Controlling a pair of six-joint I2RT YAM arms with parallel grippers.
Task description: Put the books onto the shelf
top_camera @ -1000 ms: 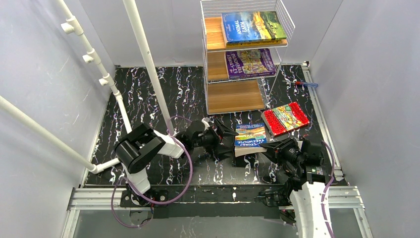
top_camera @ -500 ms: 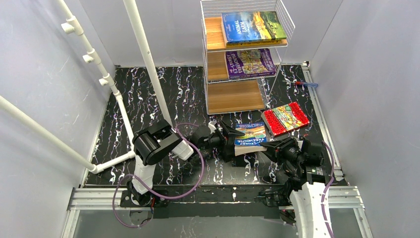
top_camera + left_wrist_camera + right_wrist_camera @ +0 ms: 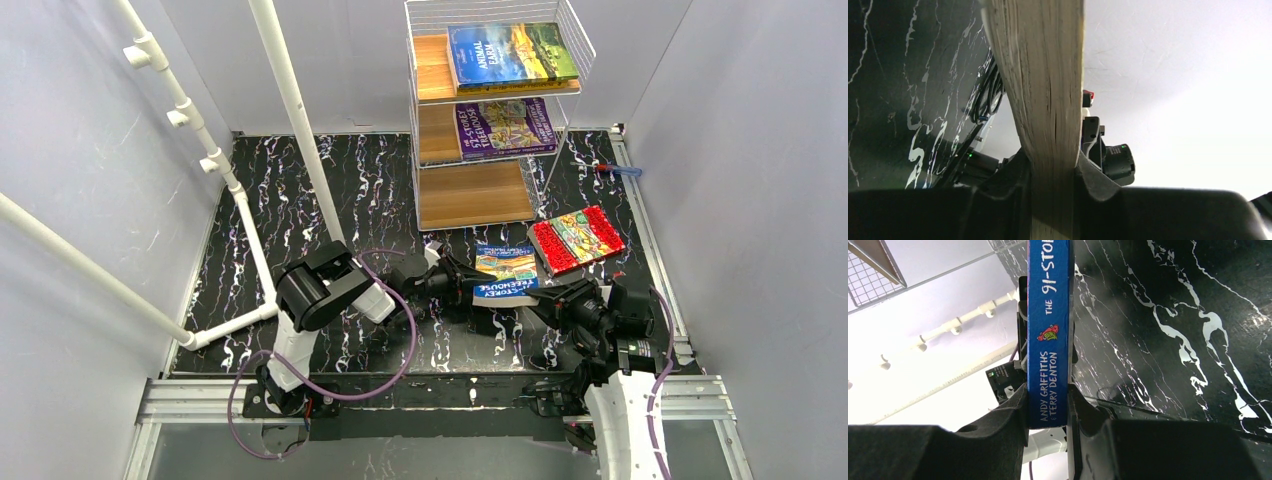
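A blue "Storey Treehouse" book (image 3: 505, 272) is held just above the black marble floor between both arms. My left gripper (image 3: 462, 283) is shut on its pale page edge (image 3: 1048, 100), with the left gripper's (image 3: 1053, 185) pads pressed on both covers. My right gripper (image 3: 548, 297) is shut on the spine end; in the right wrist view the blue spine (image 3: 1049, 330) stands between that gripper's (image 3: 1048, 410) pads. A red book (image 3: 576, 239) lies flat to the right. The shelf (image 3: 475, 195) stands at the back, with the blue "Animal Farm" (image 3: 510, 54) on top and a purple book (image 3: 505, 128) on the middle board.
White poles (image 3: 290, 110) rise at the left, one slanting with clips (image 3: 190, 125). A small blue and red tool (image 3: 612, 170) lies by the right wall. Grey walls close in on both sides. The shelf's bottom board is bare.
My left arm swung right to the blue book and its jaws closed on the page edge. The right gripper kept its grip on the spine without moving.
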